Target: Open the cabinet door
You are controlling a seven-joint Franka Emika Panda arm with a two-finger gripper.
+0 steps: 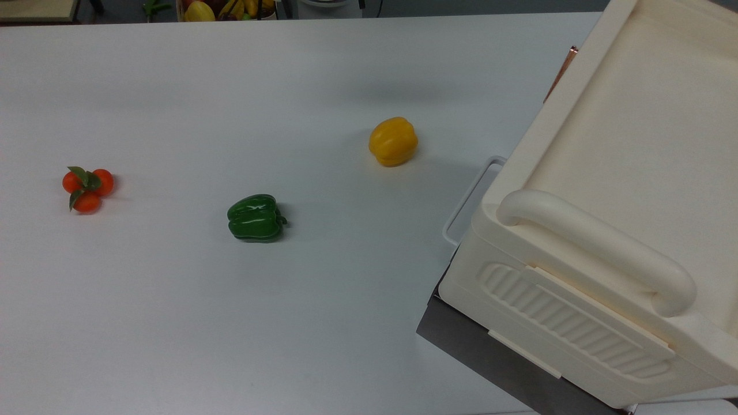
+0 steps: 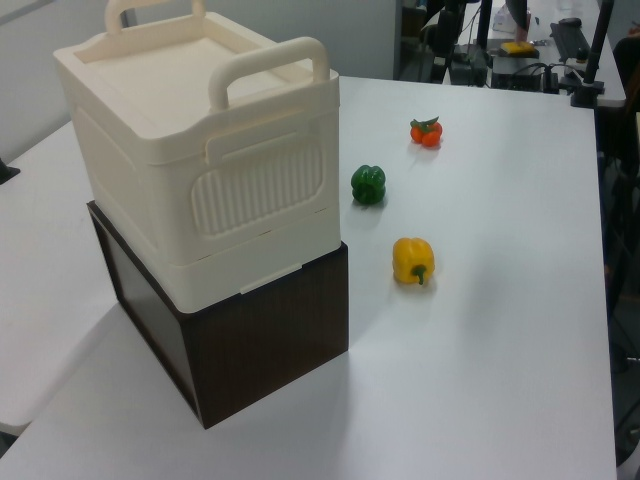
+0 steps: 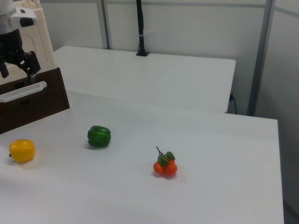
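Observation:
The cream box stands on a dark brown cabinet at the top view's right. Of the cabinet door I make out the white loop handle, poking out from under the cream box; the door's face is turned away from the top view. In the right view my gripper hangs at the upper left, directly in front of the cream box's front and just above the cabinet's white bar handle. Its black fingers stand apart, open, with nothing between them.
A yellow pepper, a green pepper and a bunch of small orange fruits lie spread over the white table. A thick rounded bar handle tops the cream box. The white loop handle juts from the cabinet toward the yellow pepper.

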